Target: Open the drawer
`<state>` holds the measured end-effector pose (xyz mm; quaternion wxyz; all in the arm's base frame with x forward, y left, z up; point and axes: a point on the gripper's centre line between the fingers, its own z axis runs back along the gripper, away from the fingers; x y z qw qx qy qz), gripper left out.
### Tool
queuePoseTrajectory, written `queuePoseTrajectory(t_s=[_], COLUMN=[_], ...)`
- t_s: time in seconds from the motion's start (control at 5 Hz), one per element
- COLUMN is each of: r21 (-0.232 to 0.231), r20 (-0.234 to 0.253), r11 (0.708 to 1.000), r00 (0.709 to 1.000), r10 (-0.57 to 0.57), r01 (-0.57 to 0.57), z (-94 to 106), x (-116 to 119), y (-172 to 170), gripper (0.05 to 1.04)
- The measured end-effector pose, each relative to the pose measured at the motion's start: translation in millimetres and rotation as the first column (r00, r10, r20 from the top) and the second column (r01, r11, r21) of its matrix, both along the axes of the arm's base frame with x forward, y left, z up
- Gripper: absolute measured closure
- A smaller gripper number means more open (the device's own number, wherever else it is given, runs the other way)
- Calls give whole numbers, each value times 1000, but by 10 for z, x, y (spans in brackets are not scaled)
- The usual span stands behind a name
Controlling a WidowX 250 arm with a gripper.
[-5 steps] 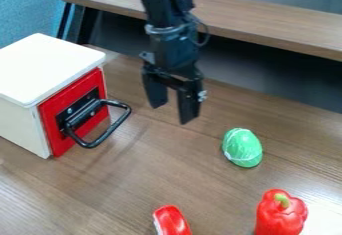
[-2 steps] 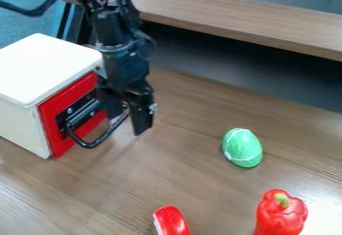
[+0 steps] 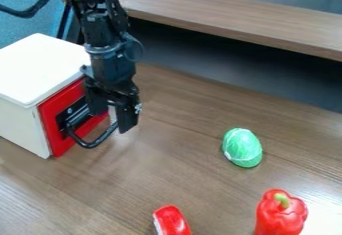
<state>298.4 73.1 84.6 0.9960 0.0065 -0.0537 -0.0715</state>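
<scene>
Hanging gripper (image 3: 113, 113): nine o'clock, fingers parted at black drawer handle (image 3: 90, 145)
Red-fronted drawer (image 3: 64, 97): nine o'clock, shut in white cabinet (image 3: 40, 69)
Green toy (image 3: 243, 148): four o'clock
Red bell pepper (image 3: 280, 216): five o'clock, upright

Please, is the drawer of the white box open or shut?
Shut. Its red front lies flat against the white box, and only the black handle sticks out from it.

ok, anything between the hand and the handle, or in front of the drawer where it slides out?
Nothing visible between hand and handle; the hand is right at its outer end. Nothing visible close in front of the drawer either. Green toy is farther out, probably beyond its travel.
</scene>
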Motion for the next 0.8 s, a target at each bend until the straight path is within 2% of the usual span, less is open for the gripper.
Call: queuePoseTrajectory(t_s=[0.2, 0.4, 0.8], r21=[14, 13, 45], r20=[-5, 3, -7], r11=[1000, 999, 997], r00=[1000, 999, 998], r10=[17, 35, 66], r01=[-17, -35, -66], z=[-72, -188, -452], x=[8, 15, 14], y=[84, 99, 154], gripper=[85, 85, 85])
